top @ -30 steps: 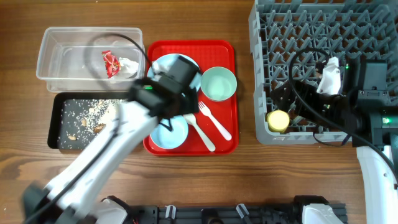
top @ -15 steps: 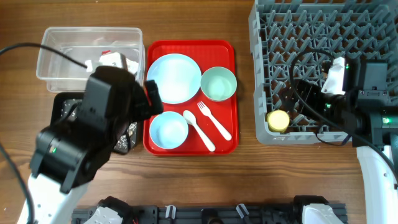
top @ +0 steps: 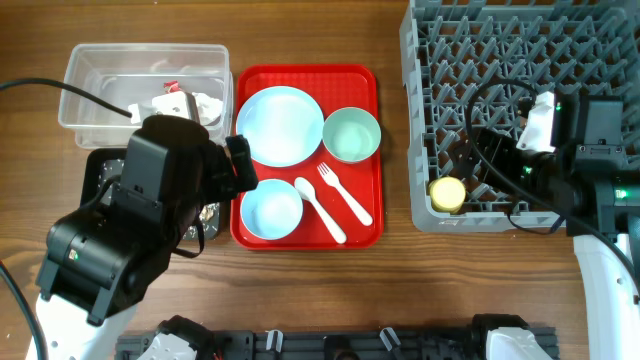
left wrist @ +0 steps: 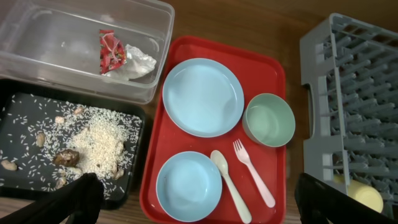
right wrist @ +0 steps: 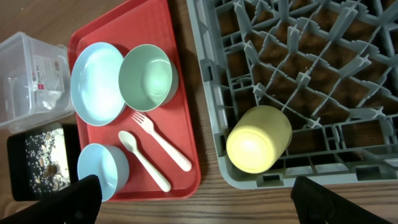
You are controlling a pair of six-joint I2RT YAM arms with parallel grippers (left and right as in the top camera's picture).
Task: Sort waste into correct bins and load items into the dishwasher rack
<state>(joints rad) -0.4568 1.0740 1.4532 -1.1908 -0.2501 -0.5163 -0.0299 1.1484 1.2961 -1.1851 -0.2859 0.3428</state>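
The red wrapper (left wrist: 112, 53) with white paper lies in the clear tub (left wrist: 155, 25). Food scraps (left wrist: 93, 146) lie in the black tray (left wrist: 18, 106). On the red serving tray (left wrist: 277, 174) are the blue plate (left wrist: 202, 96), blue bowl (left wrist: 188, 186), green bowl (left wrist: 268, 119), white fork (left wrist: 252, 171) and spoon (left wrist: 229, 183). The yellow cup (right wrist: 258, 138) stands upside down in the front left corner of the grey rack (right wrist: 298, 62). My left gripper (left wrist: 202, 196) is open and empty, high above the black tray. My right gripper (right wrist: 202, 199) is open and empty, above the rack's left side.
The left arm (top: 150, 220) covers most of the black tray in the overhead view. The rack (top: 520, 60) fills the right side of the wooden table. A strip of bare wood (top: 395, 130) separates the red serving tray from the rack.
My left arm has drawn back from over the plate to the left, over the black tray. The right arm has barely moved.
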